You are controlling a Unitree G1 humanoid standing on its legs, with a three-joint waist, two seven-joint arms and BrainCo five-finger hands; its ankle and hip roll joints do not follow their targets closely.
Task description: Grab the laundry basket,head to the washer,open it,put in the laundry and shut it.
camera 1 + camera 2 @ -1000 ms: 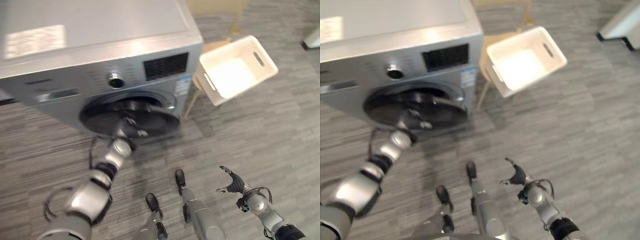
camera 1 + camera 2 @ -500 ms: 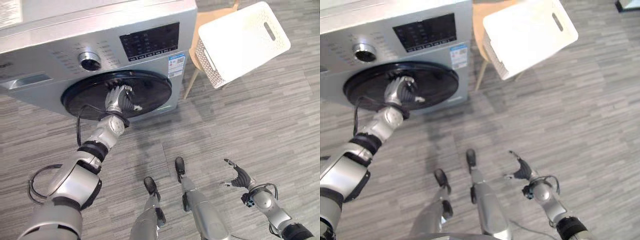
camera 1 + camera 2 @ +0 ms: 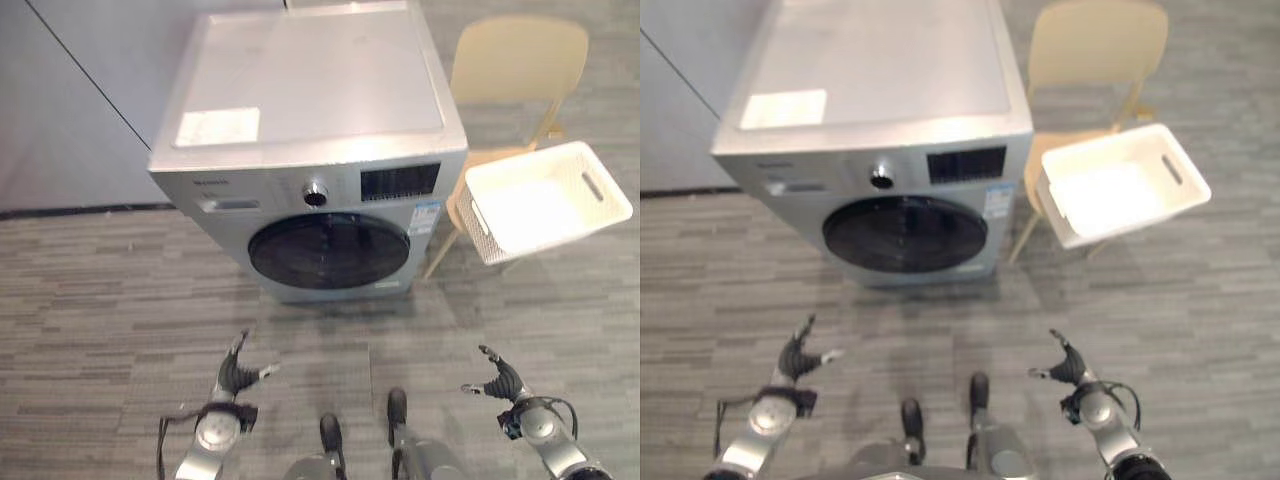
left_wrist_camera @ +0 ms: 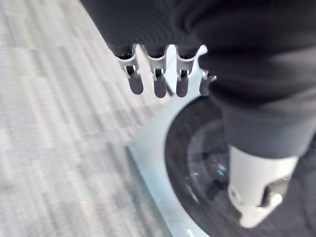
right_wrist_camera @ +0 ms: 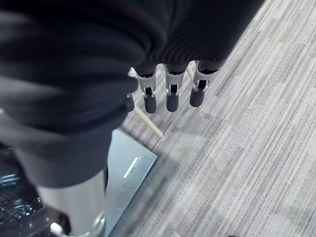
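Note:
A silver washer (image 3: 310, 90) stands ahead, its round dark door (image 3: 329, 250) shut flush with the front. The white laundry basket (image 3: 545, 200) rests on a pale yellow chair (image 3: 515, 60) to the washer's right; its inside looks bare. My left hand (image 3: 236, 376) hangs low over the floor, well short of the door, fingers relaxed and holding nothing. My right hand (image 3: 503, 377) hangs low on the other side, also open and holding nothing. The door's dark glass (image 4: 197, 163) shows past my left hand's fingers (image 4: 158, 84).
Grey striped carpet (image 3: 110, 300) covers the floor around the washer. A grey wall (image 3: 80, 120) runs along the washer's left. The chair's wooden legs (image 5: 147, 121) stand close by the washer's lower right corner (image 5: 131, 173).
My left hand has come off the washer door and risen a little. The view has pulled back and up, so the whole washer and chair show. The door stays shut.

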